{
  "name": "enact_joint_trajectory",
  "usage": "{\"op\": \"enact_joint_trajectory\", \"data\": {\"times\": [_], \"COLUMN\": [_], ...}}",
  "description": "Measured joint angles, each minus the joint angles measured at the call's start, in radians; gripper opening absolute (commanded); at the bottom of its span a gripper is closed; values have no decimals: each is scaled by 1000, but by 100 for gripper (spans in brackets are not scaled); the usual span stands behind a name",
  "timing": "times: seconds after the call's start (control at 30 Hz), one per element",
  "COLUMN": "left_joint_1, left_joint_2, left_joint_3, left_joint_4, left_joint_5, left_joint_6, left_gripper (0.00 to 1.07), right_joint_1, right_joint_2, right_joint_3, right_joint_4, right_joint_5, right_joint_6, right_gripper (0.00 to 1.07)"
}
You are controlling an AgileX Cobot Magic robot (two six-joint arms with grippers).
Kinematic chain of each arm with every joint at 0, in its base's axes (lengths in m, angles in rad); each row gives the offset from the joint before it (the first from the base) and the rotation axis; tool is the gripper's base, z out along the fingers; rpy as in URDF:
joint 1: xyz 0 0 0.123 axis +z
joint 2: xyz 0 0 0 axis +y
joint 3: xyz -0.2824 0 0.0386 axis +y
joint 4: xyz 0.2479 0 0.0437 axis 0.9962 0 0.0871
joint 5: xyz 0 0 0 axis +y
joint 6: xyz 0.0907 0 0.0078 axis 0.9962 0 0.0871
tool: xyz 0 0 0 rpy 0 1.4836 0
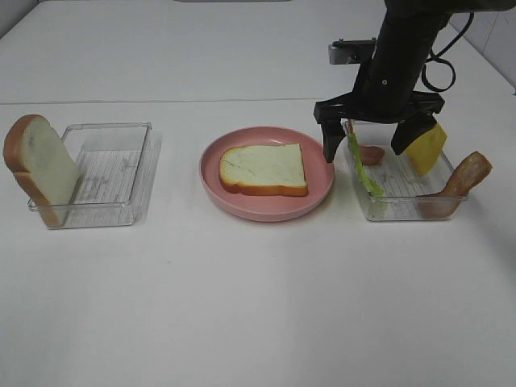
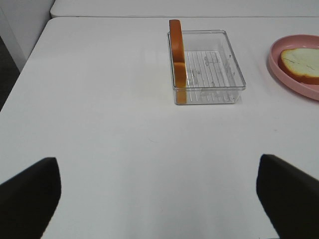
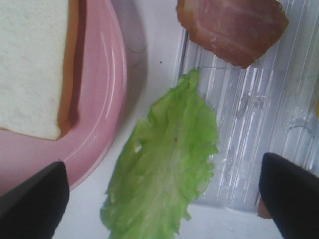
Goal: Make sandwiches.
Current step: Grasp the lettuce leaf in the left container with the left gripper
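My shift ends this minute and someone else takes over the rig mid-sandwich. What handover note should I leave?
Grippers: left gripper open, empty, over bare table. The right gripper is open, empty, above the right tray, over the lettuce leaf.
Things: one bread slice lies flat on the pink plate. The second bread slice leans against the left tray. The lettuce leaf leans on the right tray's plate-side wall. The cheese square, meat strip and meat piece are at that tray too.
Done: base slice plated.
Left: lettuce, meat, cheese, then top slice.
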Motion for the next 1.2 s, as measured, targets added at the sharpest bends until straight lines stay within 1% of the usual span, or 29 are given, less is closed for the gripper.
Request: {"op": "enact_joint_trajectory", "data": {"times": [0.2, 0.27, 0.3, 0.33, 0.37, 0.4, 0.43, 0.47, 0.5, 0.53, 0.57, 0.6, 0.63, 0.67, 1.07, 1.1, 1.13, 1.17, 1.2], "left_joint_1": [0, 0, 0, 0, 0, 0, 0, 0, 0, 0, 0, 0, 0, 0, 0, 0, 0, 0, 0], "left_joint_2": [0, 0, 0, 0, 0, 0, 0, 0, 0, 0, 0, 0, 0, 0, 0, 0, 0, 0, 0], "left_joint_3": [0, 0, 0, 0, 0, 0, 0, 0, 0, 0, 0, 0, 0, 0, 0, 0, 0, 0, 0], "left_joint_4": [0, 0, 0, 0, 0, 0, 0, 0, 0, 0, 0, 0, 0, 0, 0, 0, 0, 0, 0], "left_joint_5": [0, 0, 0, 0, 0, 0, 0, 0, 0, 0, 0, 0, 0, 0, 0, 0, 0, 0, 0], "left_joint_6": [0, 0, 0, 0, 0, 0, 0, 0, 0, 0, 0, 0, 0, 0, 0, 0, 0, 0, 0], "left_gripper": [101, 101, 101, 101, 101, 101, 101, 101, 101, 101, 101, 101, 101, 101, 101, 101, 101, 101, 101], "right_joint_1": [0, 0, 0, 0, 0, 0, 0, 0, 0, 0, 0, 0, 0, 0, 0, 0, 0, 0, 0], "right_joint_2": [17, 17, 17, 18, 21, 21, 25, 26, 26, 29, 29, 29, 29, 29, 29, 29, 29, 29, 29], "right_joint_3": [0, -1, -1, -2, -2, -2, -2, -2, -2, -2, -2, -2, -2, -2, -2, -2, -2, -2, -2], "right_joint_4": [-3, -3, -3, -3, -3, -3, -3, -3, -3, -4, -4, -4, -7, -10, -17, -17, -17, -17, -18], "right_joint_5": [-3, -12, -12, -18, -19, -19, -20, -20, -20, -20, -20, -20, -20, -20, -19, -19, -19, -19, -19], "right_joint_6": [0, -5, -5, -11, -11, -11, -11, -13, -13, -15, -15, -15, -15, -15, -15, -15, -15, -10, -2], "right_gripper": [97, 89, 89, 79, 73, 73, 58, 53, 53, 40, 34, 34, 27, 25, 24, 20, 20, 16, 4]}}
